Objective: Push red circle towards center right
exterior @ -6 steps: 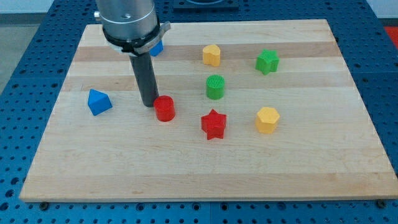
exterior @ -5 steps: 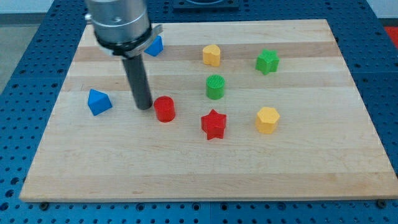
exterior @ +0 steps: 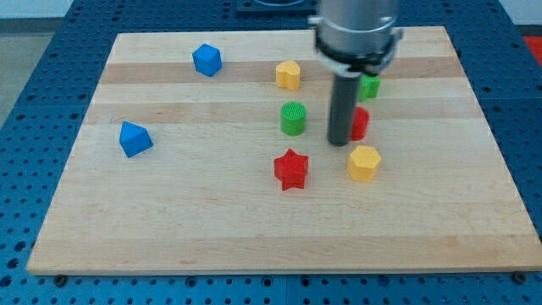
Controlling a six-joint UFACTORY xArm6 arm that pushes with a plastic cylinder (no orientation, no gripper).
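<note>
Board: wooden board (exterior: 254,229) on a blue pegboard bench.
Tip: my tip (exterior: 340,142) is a bare rod gripping nothing, touching the red circle's left side.
Red circle: red circle (exterior: 360,124) right of centre, between green star (exterior: 370,85) and yellow hexagon (exterior: 364,163).

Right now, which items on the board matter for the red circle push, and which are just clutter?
In play:
red circle, partly hidden behind the rod
my tip, touching its left side

Clutter:
green cylinder
green star, partly hidden
red star
yellow hexagon
yellow block
blue cube
blue block
</note>
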